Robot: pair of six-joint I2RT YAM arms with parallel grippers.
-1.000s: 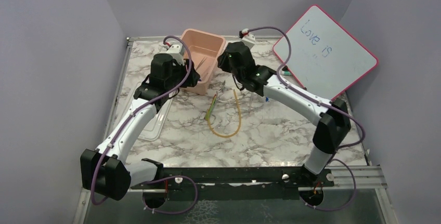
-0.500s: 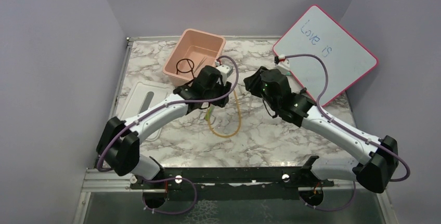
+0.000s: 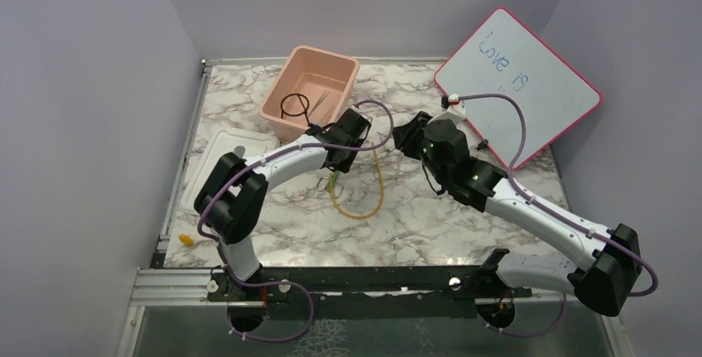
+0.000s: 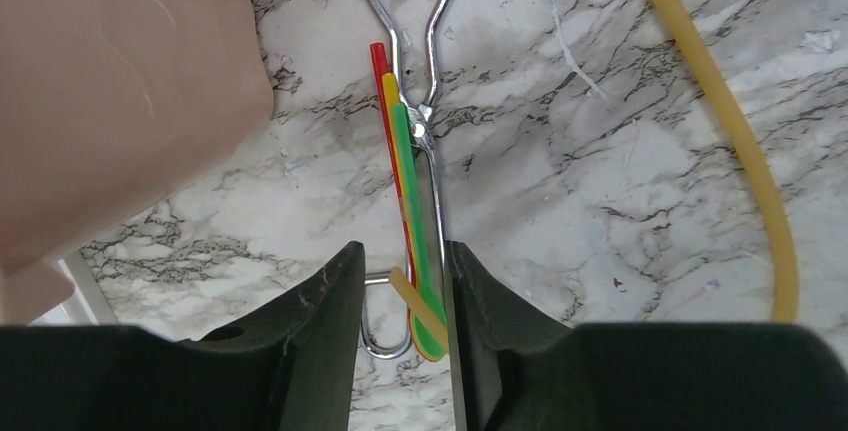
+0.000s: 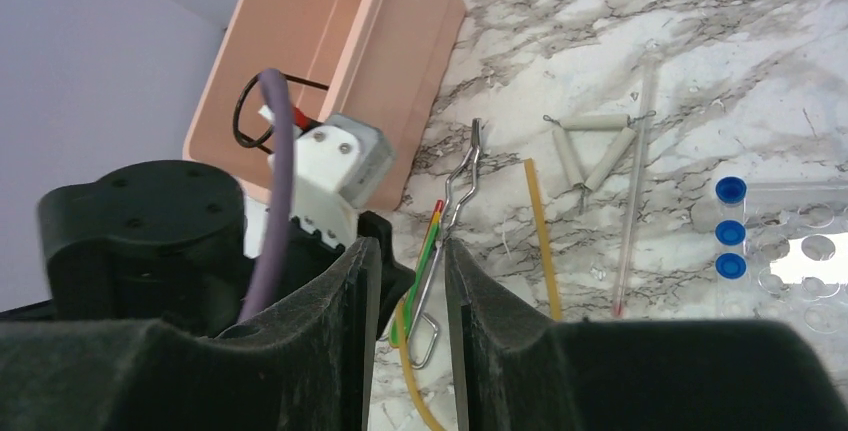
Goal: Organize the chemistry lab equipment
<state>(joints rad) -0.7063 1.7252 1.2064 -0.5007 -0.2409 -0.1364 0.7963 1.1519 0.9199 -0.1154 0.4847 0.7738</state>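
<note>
Now, at the centre of the overhead view, the left gripper (image 4: 405,263) sits low with its jaws part-open astride the metal tongs (image 4: 428,191) and green-handled tool (image 4: 405,151), clamping neither. The amber rubber tube (image 4: 735,121) curves just right of them. The right gripper (image 5: 412,251) hangs slightly parted and empty, and the black wire ring (image 3: 292,106) lies in the pink tub (image 3: 324,55) above them.

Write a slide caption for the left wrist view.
Left fingers straddle thin chrome wire tongs and green, yellow and red plastic strips, between pink plastic tub and amber rubber tube.
</note>
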